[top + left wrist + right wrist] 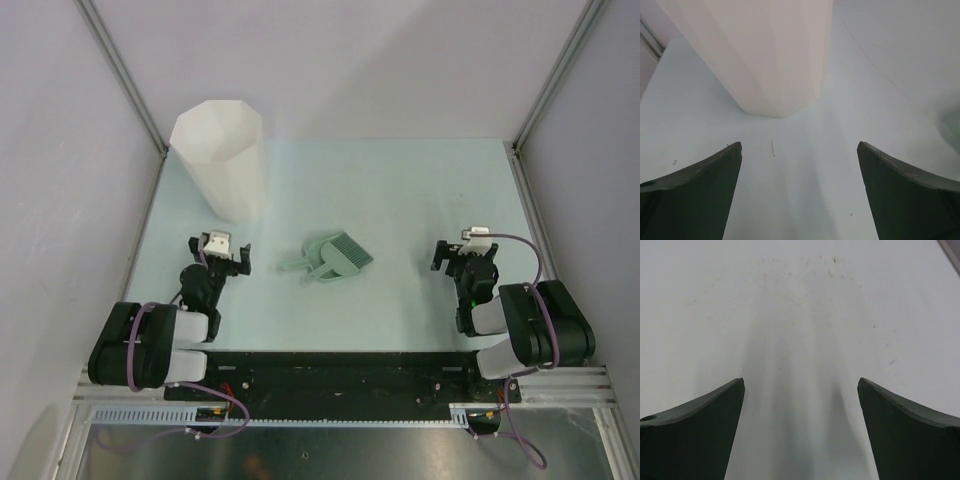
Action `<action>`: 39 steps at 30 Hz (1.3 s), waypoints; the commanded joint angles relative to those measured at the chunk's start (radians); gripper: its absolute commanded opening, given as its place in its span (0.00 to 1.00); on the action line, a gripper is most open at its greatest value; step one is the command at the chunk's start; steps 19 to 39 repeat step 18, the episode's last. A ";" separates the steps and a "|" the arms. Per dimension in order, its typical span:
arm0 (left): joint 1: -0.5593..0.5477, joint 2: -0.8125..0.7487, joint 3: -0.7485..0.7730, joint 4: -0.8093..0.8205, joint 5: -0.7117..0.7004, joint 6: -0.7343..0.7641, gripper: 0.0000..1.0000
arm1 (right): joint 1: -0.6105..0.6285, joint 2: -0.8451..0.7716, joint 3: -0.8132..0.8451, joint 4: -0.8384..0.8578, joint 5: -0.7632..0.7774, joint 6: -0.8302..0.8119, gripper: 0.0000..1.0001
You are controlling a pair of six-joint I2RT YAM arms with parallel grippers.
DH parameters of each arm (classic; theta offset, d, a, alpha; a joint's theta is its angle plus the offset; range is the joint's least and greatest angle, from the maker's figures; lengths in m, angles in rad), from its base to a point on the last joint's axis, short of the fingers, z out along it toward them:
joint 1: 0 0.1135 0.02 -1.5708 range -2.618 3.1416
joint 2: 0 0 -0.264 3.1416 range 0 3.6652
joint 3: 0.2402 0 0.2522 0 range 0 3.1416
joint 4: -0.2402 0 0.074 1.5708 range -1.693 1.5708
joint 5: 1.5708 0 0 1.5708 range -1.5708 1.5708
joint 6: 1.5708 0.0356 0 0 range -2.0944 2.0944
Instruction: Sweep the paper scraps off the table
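No paper scraps show in any view. The pale mint-green table (400, 200) holds a small green dustpan with a brush (330, 258) lying at its middle. My left gripper (220, 258) is open and empty, low over the table at the near left, facing the tall white bin (220, 160). In the left wrist view the bin (770, 55) stands just ahead of the open fingers (700, 195). My right gripper (462, 255) is open and empty at the near right; its wrist view shows only bare table (800, 315) between the fingers (910, 435).
Grey walls and metal frame rails (120, 70) edge the table on the left, back and right. The black front rail (330, 375) runs along the near edge between the arm bases.
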State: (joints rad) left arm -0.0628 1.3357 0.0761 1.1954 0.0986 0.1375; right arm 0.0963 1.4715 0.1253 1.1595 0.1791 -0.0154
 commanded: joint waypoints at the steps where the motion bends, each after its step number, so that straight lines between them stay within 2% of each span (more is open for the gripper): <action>1: 0.009 0.002 0.033 0.110 -0.051 -0.056 1.00 | -0.004 -0.008 0.063 0.055 -0.018 -0.027 1.00; 18: 0.009 0.002 0.059 0.056 -0.051 -0.056 1.00 | -0.023 0.004 0.108 -0.014 -0.010 0.000 1.00; 39: 0.009 0.002 0.059 0.056 -0.051 -0.056 1.00 | -0.023 0.004 0.108 -0.014 -0.010 0.000 1.00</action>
